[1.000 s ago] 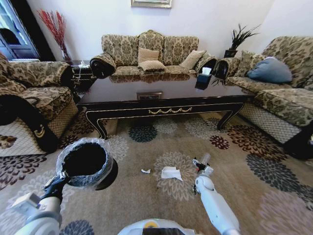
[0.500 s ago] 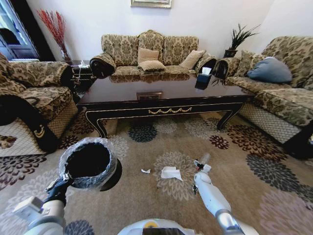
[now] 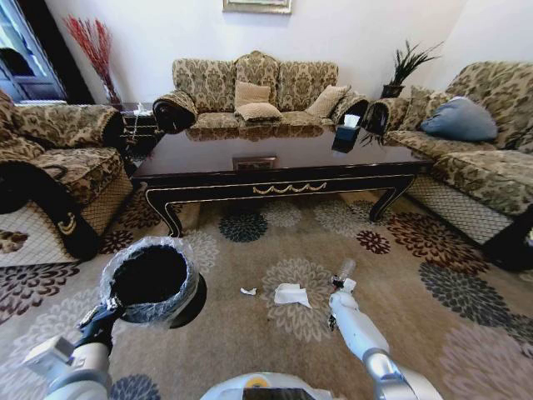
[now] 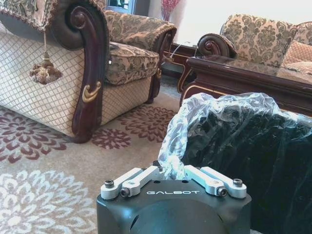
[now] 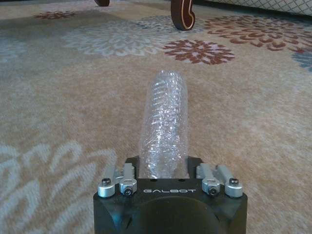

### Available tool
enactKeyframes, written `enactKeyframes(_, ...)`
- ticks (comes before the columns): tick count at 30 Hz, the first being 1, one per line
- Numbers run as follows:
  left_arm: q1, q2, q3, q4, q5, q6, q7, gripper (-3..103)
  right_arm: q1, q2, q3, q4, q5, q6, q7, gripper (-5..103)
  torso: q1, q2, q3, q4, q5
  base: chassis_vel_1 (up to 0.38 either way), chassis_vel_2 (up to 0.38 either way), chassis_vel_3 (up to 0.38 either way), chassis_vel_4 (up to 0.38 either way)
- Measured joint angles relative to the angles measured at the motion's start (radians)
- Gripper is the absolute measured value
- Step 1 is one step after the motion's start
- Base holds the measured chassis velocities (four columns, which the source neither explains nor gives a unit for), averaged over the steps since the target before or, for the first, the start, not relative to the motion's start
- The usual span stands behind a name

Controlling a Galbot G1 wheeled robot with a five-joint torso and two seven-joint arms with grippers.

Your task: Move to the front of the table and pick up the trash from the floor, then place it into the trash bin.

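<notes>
The trash bin (image 3: 150, 279), black with a crinkled plastic liner, is held off the carpet at my left, and my left gripper (image 3: 106, 312) is shut on its near rim; the left wrist view shows the liner (image 4: 195, 122) pinched at the gripper (image 4: 170, 168). My right gripper (image 3: 340, 288) hovers low over the carpet, closing on a crushed clear plastic bottle (image 3: 345, 269) that points away from it (image 5: 163, 131). A crumpled white paper (image 3: 291, 294) and a tiny white scrap (image 3: 248, 292) of trash lie on the carpet between the arms. The dark glossy table (image 3: 283, 162) stands ahead.
Patterned sofas (image 3: 58, 167) (image 3: 475, 158) flank the table, and a third (image 3: 258, 92) stands behind it. A black tissue box (image 3: 346, 133) sits on the tabletop. Flowered carpet (image 3: 416, 275) stretches open between me and the table. A carved table leg (image 5: 183, 12) shows beyond the bottle.
My left arm has shifted the bin slightly to the right. My right forearm has swung lower and rightward, and the gripper has come down to the bottle, which stays almost in place.
</notes>
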Motion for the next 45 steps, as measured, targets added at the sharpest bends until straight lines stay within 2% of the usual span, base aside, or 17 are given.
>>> enactKeyframes(2, 0.0, 0.0, 0.007, 0.0, 0.0, 0.0, 0.0, 4, -0.013, -0.002, 0.006, 0.009, -0.004, 0.001, -0.004, 39, 0.0, 0.0, 0.0, 0.0001, -0.0001, 0.0, 0.0, 0.0, 0.0)
enactKeyframes(4, 0.0, 0.0, 0.01, 0.0, 0.002, 0.0, 0.0, 4, -0.018, -0.003, 0.008, 0.014, -0.004, 0.004, -0.006, 39, 0.0, 0.0, 0.0, 0.0001, -0.0001, 0.0, 0.0, 0.0, 0.0)
enactKeyframes(8, -0.005, 0.003, 0.03, 0.001, 0.018, -0.002, -0.001, 4, -0.106, -0.021, 0.007, 0.16, 0.028, 0.027, -0.041, 27, 0.0, 0.0, 0.0, -0.0011, 0.0015, 0.0, 0.0, 0.0, 0.0)
enactKeyframes(10, -0.007, 0.003, 0.033, 0.001, 0.021, -0.003, -0.001, 4, -0.121, -0.025, 0.002, 0.194, 0.034, 0.033, -0.049, 27, 0.0, 0.0, 0.0, -0.001, 0.0014, 0.0, 0.0, 0.0, 0.0)
enactKeyframes(13, -0.01, 0.005, 0.06, 0.016, 0.053, -0.008, 0.001, 4, -0.222, -0.076, -0.051, 0.472, 0.059, 0.139, -0.157, 25, 0.0, 0.0, 0.0, -0.0003, 0.0005, 0.0, 0.0, 0.0, 0.0)
enactKeyframes(15, -0.01, 0.004, 0.065, 0.019, 0.059, -0.009, 0.002, 4, -0.234, -0.084, -0.06, 0.511, 0.054, 0.17, -0.18, 25, 0.0, 0.0, 0.0, 0.0, 0.0006, 0.0, 0.0, 0.0, 0.0)
enactKeyframes(17, -0.012, 0.003, 0.088, 0.033, 0.075, -0.012, 0.004, 4, -0.274, -0.123, -0.094, 0.657, 0.035, 0.266, -0.271, 25, 0.0, 0.0, 0.0, 0.0001, 0.0001, 0.0, 0.0, 0.0, 0.0)
enactKeyframes(19, -0.025, 0.003, 0.102, 0.038, 0.063, -0.005, 0.004, 4, -0.3, -0.153, -0.129, 0.759, 0.045, 0.318, -0.334, 25, 0.0, 0.0, 0.0, 0.0002, 0.0, 0.0, 0.0, 0.0, 0.0)
enactKeyframes(21, -0.034, 0.004, 0.106, 0.038, 0.044, 0.004, 0.002, 4, -0.311, -0.161, -0.142, 0.798, 0.056, 0.33, -0.356, 25, 0.0, 0.0, 0.0, -0.0001, 0.0004, 0.0, 0.0, 0.0, 0.0)
enactKeyframes(24, -0.071, 0.014, 0.132, 0.044, -0.035, 0.041, -0.006, 4, -0.347, -0.163, -0.2, 0.959, 0.124, 0.348, -0.423, 25, 0.0, 0.0, 0.0, -0.0004, 0.0001, 0.0, 0.0, 0.0, 0.0)
enactKeyframes(27, -0.094, 0.029, 0.149, 0.059, -0.044, 0.044, -0.006, 4, -0.358, -0.15, -0.241, 1.018, 0.138, 0.366, -0.46, 25, 0.0, 0.0, 0.0, -0.0004, 0.0002, 0.0, 0.0, 0.0, 0.0)
enactKeyframes(30, -0.132, 0.054, 0.197, 0.095, -0.081, 0.061, -0.024, 4, -0.362, -0.122, -0.33, 1.073, 0.078, 0.431, -0.521, 25, 0.0, 0.0, 0.0, 0.0, 0.0002, 0.0, 0.0, 0.0, 0.0)
enactKeyframes(32, -0.139, 0.057, 0.21, 0.107, -0.081, 0.062, -0.025, 4, -0.362, -0.117, -0.354, 1.083, 0.069, 0.442, -0.529, 25, 0.0, 0.0, 0.0, -0.0001, 0.0003, 0.0, 0.0, 0.0, 0.0)
enactKeyframes(34, -0.163, 0.06, 0.254, 0.154, -0.048, 0.058, -0.027, 4, -0.355, -0.105, -0.428, 1.11, 0.062, 0.453, -0.538, 25, 0.0, 0.0, 0.0, -0.0002, 0.0003, 0.0, 0.0, 0.0, 0.0)
enactKeyframes(40, -0.227, 0.037, 0.343, 0.248, 0.0, 0.046, -0.027, 4, -0.313, -0.085, -0.552, 1.085, 0.033, 0.464, -0.556, 25, 0.0, 0.0, 0.0, -0.0002, 0.0003, 0.0, 0.0, 0.0, 0.0)
enactKeyframes(43, -0.247, 0.027, 0.364, 0.275, 0.007, 0.038, -0.027, 4, -0.305, -0.083, -0.581, 1.073, 0.027, 0.471, -0.565, 25, 0.0, 0.0, 0.0, -0.0002, 0.0003, 0.0, 0.0, 0.0, 0.0)
enactKeyframes(45, -0.27, 0.007, 0.392, 0.3, -0.013, 0.037, -0.037, 4, -0.302, -0.076, -0.594, 1.029, -0.017, 0.492, -0.598, 25, 0.0, 0.0, 0.0, -0.0002, 0.0004, 0.0, 0.0, 0.0, 0.0)
